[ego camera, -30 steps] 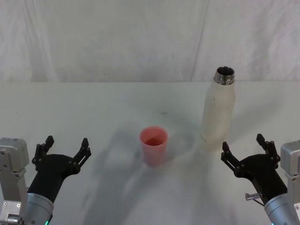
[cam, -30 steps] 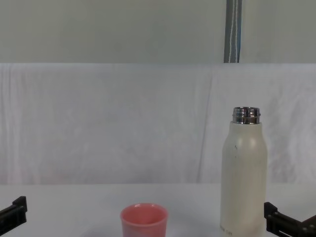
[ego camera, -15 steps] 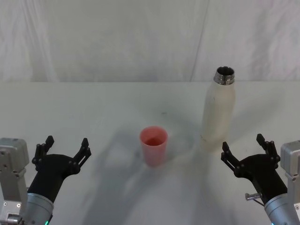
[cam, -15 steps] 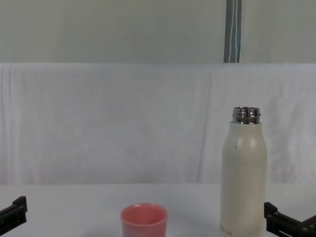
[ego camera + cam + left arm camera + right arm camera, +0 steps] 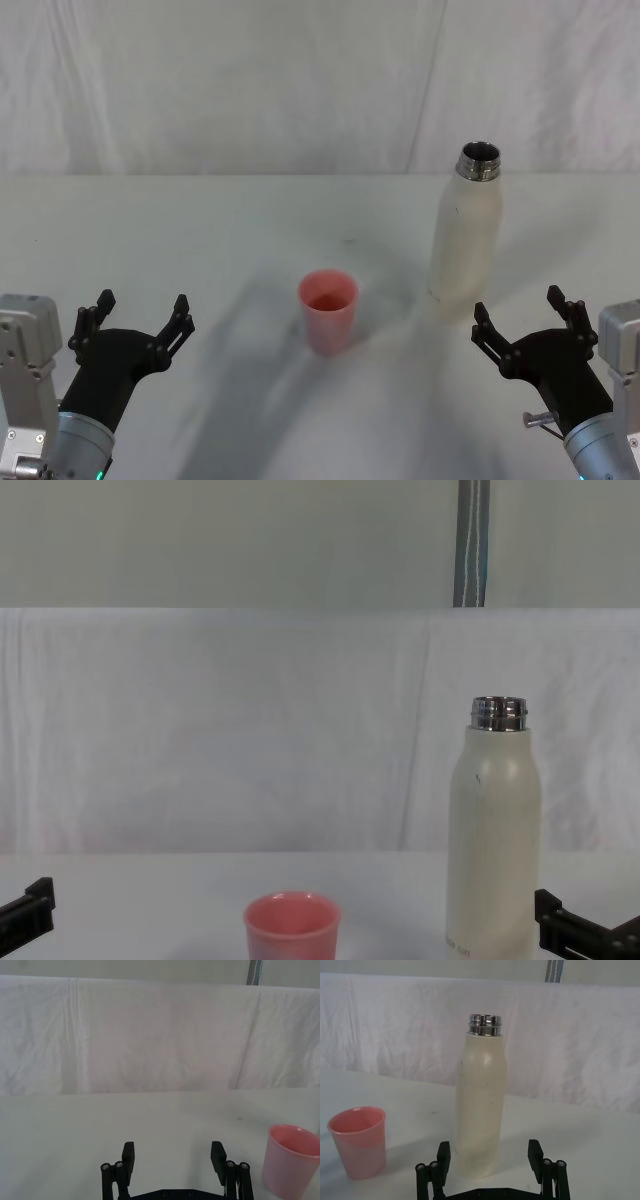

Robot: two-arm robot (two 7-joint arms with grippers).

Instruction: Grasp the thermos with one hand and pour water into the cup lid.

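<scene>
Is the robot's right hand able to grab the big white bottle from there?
Probably yes. The right gripper is open just short of the thermos, with bare table between; the cup stands off to the side.

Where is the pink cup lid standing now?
The cup lid stands upright mid-table in the head view, left of the thermos, apart from it.

Plain white table point(image 5: 200, 230) with just two things sitting on it: a pink cup lid point(image 5: 328, 310) around the middle and the cream thermos point(image 5: 465, 237) standing upright off to its right.
</scene>
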